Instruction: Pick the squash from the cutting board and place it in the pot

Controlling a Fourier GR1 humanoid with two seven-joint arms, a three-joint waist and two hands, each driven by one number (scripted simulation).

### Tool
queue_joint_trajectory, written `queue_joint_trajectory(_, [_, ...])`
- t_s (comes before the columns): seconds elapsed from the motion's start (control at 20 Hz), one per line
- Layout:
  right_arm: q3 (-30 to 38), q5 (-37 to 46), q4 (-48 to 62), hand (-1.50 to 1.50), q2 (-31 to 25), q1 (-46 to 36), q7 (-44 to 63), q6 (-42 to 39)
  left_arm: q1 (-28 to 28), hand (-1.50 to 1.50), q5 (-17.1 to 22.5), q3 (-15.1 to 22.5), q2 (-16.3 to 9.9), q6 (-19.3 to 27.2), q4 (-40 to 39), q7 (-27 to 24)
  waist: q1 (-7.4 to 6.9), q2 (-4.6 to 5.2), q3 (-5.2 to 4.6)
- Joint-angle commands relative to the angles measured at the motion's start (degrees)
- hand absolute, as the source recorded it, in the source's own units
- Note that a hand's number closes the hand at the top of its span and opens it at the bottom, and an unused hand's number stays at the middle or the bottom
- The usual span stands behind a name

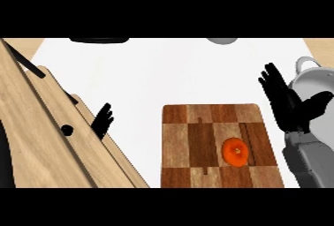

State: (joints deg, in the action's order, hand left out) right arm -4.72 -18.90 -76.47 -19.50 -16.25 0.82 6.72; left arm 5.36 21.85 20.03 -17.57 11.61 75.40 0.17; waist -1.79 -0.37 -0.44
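Observation:
An orange squash (235,152) lies on the right half of the wooden cutting board (195,145), which sits low in the middle of the white counter. My right hand (287,103) hovers open, fingers straight and pointing away from me, just right of the board's far right corner and above the squash in the view. It partly covers the grey pot (320,84) at the right edge, of which only the rim, a handle and part of the wall show. My left hand (103,119) shows at the left, fingers up and open, partly behind wooden panels.
Tilted light wooden panels (46,132) fill the left side. A dark object (99,40) and a grey round object (223,40) sit at the counter's far edge. White counter (169,75) stretches beyond the board.

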Motion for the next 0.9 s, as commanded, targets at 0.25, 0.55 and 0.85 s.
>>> queue_joint_trajectory(0.25, [-19.2, 11.4, -10.5, 1.5, -3.3, 8.2, 0.7, -11.2, 2.3, 0.0, -4.5, 0.9, -5.9, -3.7, 0.8, 1.0, 2.31, -0.02, 0.39])
queue_joint_trajectory(0.55, [-11.6, 22.9, -18.1, -1.5, 3.8, 16.1, -24.8, 16.5, 0.8, 0.0, -2.2, 0.3, -5.8, -4.9, 1.0, 2.6, 4.86, -0.5, 0.63])
queue_joint_trajectory(0.85, [-14.1, 25.8, -38.4, -1.5, -3.8, 26.5, -16.0, 12.9, 1.8, 0.0, -2.8, -0.3, -5.8, -7.4, 2.5, 5.0, 2.72, 0.09, 0.37])
